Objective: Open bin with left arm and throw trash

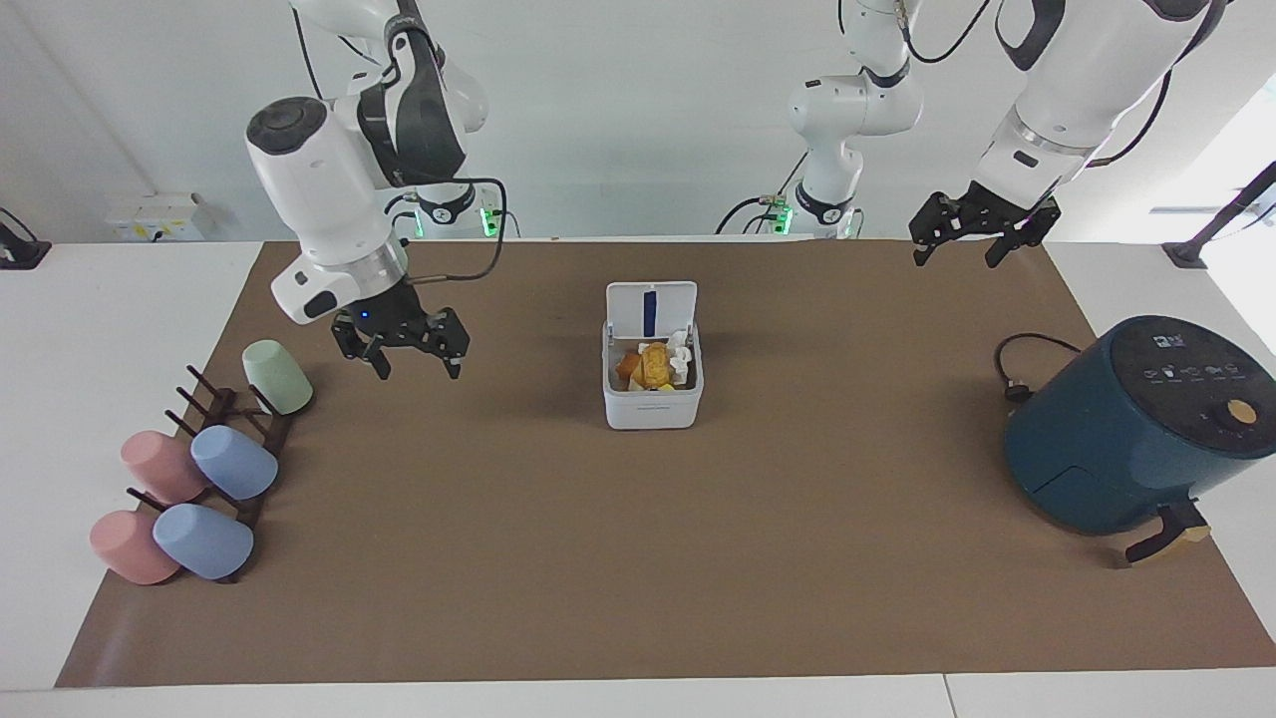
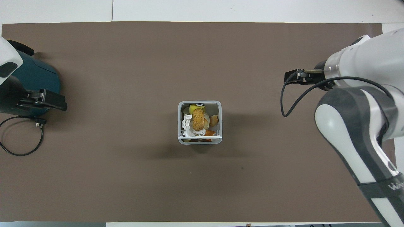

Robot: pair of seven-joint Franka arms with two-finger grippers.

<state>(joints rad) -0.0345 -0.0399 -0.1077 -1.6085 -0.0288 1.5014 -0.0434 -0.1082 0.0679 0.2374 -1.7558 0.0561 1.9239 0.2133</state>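
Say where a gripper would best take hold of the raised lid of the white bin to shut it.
Probably the lid by its free top edge, coming from above: it stands upright on the bin, hinged along the rim nearer the robots, so that edge is bare, clear of the trash.

Right gripper (image 1: pixel 406 351) at left of centre in the facing view, hanging off a bent wrist, pointing down, jaws spread and empty, blue light lit at the wrist. Left gripper (image 1: pixel 975 237) raised at the upper right of that view, tilted downward, jaws spread, holding nothing, waiting.
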